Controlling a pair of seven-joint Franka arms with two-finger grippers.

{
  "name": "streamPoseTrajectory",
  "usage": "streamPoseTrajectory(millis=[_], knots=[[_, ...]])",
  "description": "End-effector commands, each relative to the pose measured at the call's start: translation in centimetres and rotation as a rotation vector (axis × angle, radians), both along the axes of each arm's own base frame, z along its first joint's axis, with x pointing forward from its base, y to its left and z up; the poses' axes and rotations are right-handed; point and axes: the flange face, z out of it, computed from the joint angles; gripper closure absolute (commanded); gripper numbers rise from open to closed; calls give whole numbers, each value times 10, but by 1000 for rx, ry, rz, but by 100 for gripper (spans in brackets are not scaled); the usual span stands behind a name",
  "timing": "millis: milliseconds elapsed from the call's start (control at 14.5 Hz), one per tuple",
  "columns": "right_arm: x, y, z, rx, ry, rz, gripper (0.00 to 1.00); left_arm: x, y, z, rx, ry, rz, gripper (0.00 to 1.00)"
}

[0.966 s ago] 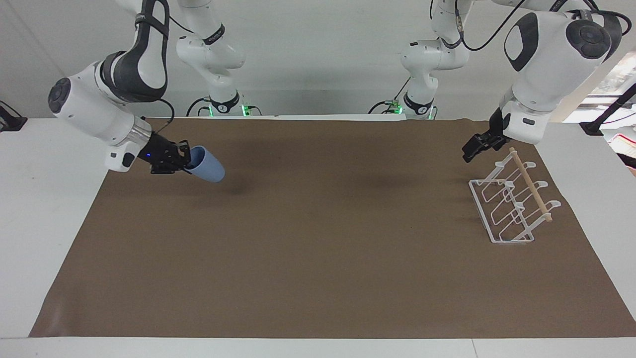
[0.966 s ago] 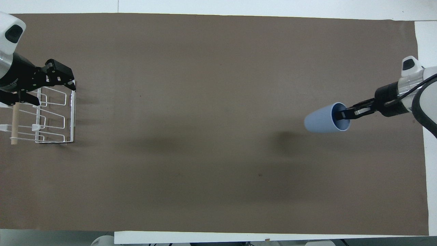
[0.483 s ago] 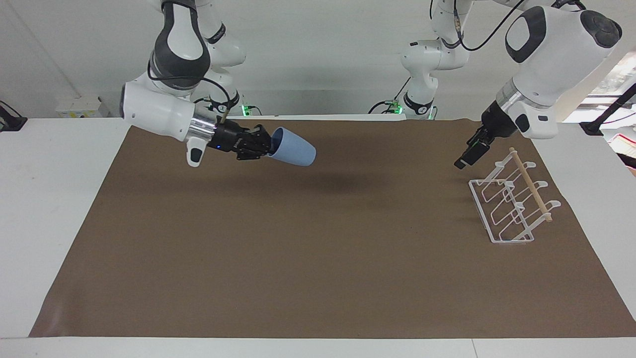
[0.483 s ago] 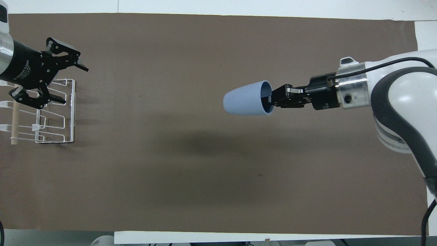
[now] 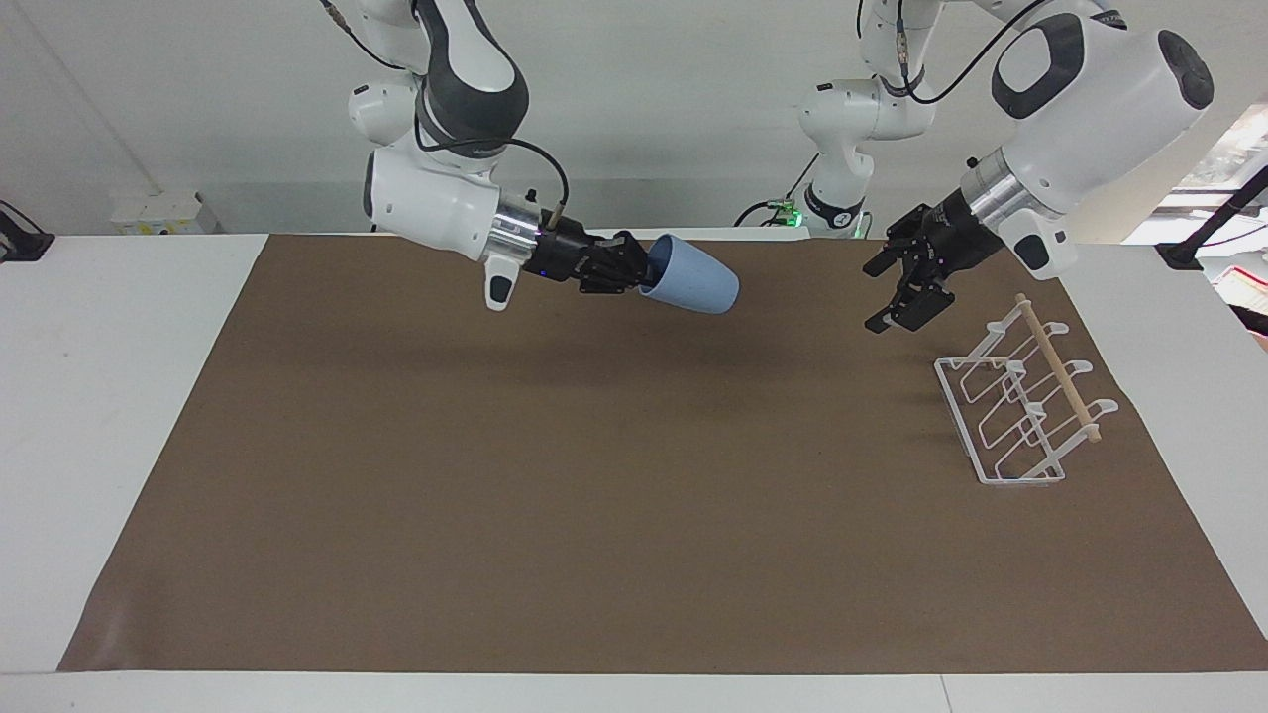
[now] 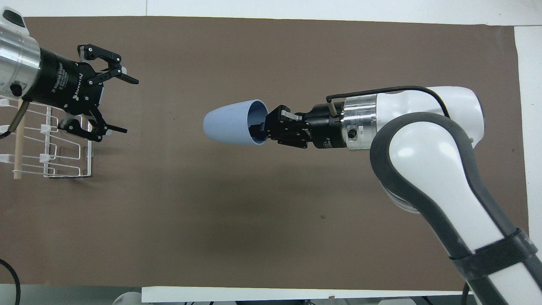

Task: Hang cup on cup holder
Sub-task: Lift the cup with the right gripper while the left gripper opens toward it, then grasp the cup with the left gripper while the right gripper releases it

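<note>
The light-blue cup (image 5: pixel 690 287) is up in the air over the middle of the brown mat, lying sideways with its base pointing toward the left arm's end. My right gripper (image 5: pixel 644 272) is shut on the cup's rim, one finger inside the mouth; the overhead view shows the cup (image 6: pixel 230 127) and the gripper (image 6: pixel 261 127) too. The white wire cup holder (image 5: pixel 1020 406) with its wooden dowel stands on the mat at the left arm's end, also seen from overhead (image 6: pixel 55 148). My left gripper (image 5: pixel 877 297) (image 6: pixel 129 106) is open and empty, raised beside the holder and facing the cup.
A brown mat (image 5: pixel 594 475) covers most of the white table (image 5: pixel 99 396). Nothing else stands on it. The right arm's big elbow link (image 6: pixel 423 169) stretches over the mat at its own end.
My right gripper has carried the cup from its own end toward the middle of the mat and higher. My left gripper has swung away from the holder toward the cup and turned, fingers open.
</note>
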Motion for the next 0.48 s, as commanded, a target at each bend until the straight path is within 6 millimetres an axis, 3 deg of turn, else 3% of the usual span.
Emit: streamPoseTrajectory(millis=[0,414], knots=[[-4,7,1,22,39,-20,100,-7,-22,3,-48,27,108,0],[-20,42,2,27,48,-44,100,-38,-70,-7,-32,80,100,0]])
